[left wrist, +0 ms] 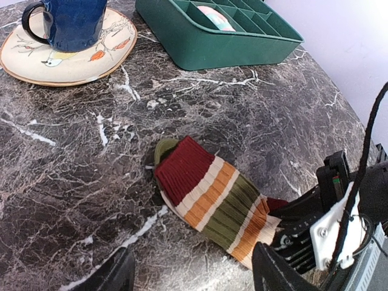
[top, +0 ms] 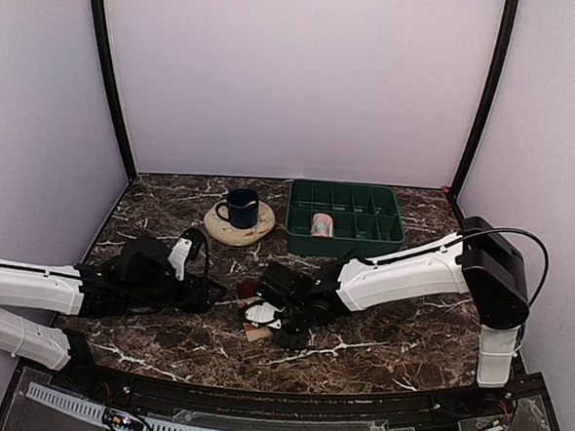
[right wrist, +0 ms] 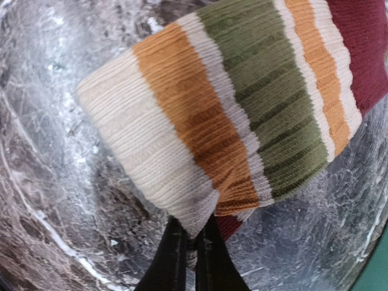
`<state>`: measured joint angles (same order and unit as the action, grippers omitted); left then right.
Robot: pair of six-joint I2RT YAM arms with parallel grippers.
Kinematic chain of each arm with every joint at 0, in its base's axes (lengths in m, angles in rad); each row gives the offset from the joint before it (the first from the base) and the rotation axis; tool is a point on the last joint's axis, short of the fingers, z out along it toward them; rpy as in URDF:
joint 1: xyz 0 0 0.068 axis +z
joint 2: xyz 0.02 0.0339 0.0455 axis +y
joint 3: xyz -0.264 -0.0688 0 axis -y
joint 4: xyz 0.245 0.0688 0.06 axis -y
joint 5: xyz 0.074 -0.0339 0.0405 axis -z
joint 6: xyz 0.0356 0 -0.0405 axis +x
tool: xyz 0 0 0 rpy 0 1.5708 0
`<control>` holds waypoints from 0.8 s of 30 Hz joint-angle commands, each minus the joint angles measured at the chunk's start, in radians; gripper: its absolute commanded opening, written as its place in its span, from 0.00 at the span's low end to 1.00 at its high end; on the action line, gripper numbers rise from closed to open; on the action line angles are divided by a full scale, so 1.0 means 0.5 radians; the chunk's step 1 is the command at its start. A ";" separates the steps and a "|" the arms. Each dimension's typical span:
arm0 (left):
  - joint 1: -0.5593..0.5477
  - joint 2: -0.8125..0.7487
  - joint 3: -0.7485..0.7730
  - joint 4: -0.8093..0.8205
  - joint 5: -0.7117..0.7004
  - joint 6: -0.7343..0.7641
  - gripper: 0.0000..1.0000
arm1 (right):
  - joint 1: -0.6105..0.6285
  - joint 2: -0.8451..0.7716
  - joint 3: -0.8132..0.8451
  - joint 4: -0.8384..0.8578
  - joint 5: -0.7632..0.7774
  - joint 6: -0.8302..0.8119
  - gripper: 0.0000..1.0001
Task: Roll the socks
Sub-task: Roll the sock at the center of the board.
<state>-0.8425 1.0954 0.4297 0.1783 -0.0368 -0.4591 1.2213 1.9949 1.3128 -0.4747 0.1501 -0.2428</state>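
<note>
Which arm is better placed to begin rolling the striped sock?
Probably the right arm: the right gripper is shut on the cream end of the striped sock, while the left gripper is open and grips nothing.

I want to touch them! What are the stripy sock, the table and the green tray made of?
The stripy sock looks like soft knitted fabric, matte: ribbed lines show. The table looks like polished dark marble, or an imitation: white veins. The green tray is probably smooth moulded plastic: even colour, crisp dividers.
</note>
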 commanded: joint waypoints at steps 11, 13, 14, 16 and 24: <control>-0.196 -0.200 -0.173 0.089 -0.004 0.109 0.68 | -0.104 0.201 0.375 -0.488 -0.642 0.380 0.00; -0.263 -0.163 -0.168 0.095 -0.022 0.152 0.69 | -0.122 0.224 0.428 -0.535 -0.733 0.413 0.00; -0.291 -0.140 -0.164 0.098 -0.026 0.170 0.69 | -0.128 0.230 0.450 -0.554 -0.777 0.429 0.00; -0.344 -0.098 -0.161 0.109 -0.035 0.204 0.68 | -0.147 0.243 0.481 -0.586 -0.862 0.455 0.00; -0.512 -0.039 -0.219 0.203 -0.086 0.310 0.69 | -0.268 0.259 0.521 -0.589 -1.184 0.569 0.00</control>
<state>-1.0695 1.0725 0.3439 0.2405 -0.0509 -0.3481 1.1221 2.1124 1.5463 -0.7532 -0.3244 -0.0048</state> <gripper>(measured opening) 0.692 0.021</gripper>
